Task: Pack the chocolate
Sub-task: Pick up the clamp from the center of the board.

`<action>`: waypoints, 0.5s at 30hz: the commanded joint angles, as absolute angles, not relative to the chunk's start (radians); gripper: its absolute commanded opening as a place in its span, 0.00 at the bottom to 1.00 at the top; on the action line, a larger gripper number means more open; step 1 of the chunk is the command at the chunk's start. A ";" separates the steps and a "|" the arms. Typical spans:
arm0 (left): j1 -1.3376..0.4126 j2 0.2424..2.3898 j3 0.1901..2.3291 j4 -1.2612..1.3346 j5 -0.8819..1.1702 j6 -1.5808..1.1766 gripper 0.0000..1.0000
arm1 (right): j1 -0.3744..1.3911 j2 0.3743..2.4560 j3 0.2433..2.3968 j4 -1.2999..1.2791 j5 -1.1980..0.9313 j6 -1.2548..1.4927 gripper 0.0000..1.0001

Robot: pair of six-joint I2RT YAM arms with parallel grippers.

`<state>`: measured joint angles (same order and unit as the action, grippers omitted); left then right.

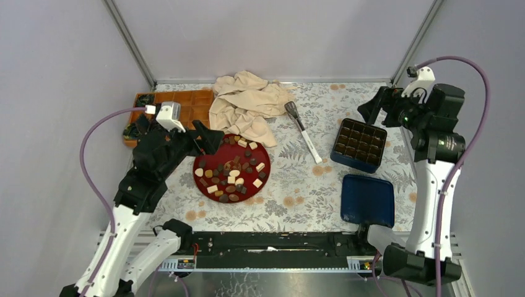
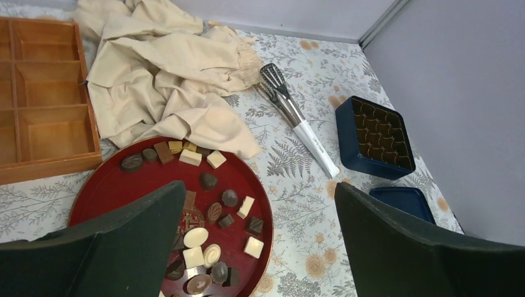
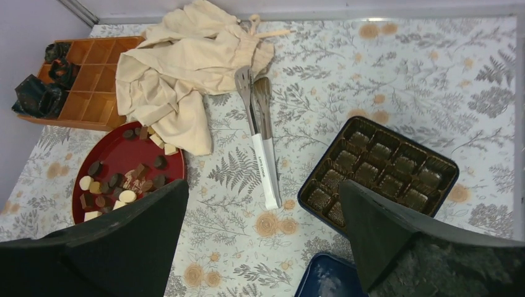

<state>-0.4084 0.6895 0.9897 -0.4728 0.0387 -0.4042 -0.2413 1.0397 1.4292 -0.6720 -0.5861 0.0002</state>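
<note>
On the red plate [image 2: 117, 185] lies the chocolate [image 2: 213, 211], loose mixed pieces. The left gripper [image 2: 258, 185] hovers above the plate, spread wide, empty. The right gripper [image 3: 263, 184], equally wide and empty, hangs right of the plate, near the blue compartment box [image 3: 377, 170].

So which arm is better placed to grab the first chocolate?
Probably left: the open left hand hovers at the edge of the red plate, by the chocolates. The right hand is away by the blue box.

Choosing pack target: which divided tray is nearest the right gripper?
The dark blue square box with a brown cell insert, beside the right gripper; the orange wooden tray lies in the far-left corner.
</note>
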 commanded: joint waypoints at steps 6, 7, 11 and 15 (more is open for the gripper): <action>-0.189 0.819 0.951 -0.238 0.347 -0.512 0.99 | -0.155 1.114 1.403 -0.570 -0.586 -0.020 0.99; -0.171 0.832 0.941 -0.212 0.371 -0.523 0.99 | -0.148 1.113 1.389 -0.558 -0.618 -0.046 0.99; -0.115 0.875 0.901 -0.136 0.440 -0.523 0.99 | -0.121 1.124 1.341 -0.530 -0.768 -0.143 0.99; -0.089 0.908 0.874 -0.149 0.429 -0.446 0.99 | -0.100 1.172 1.282 -0.403 -0.843 -0.111 0.99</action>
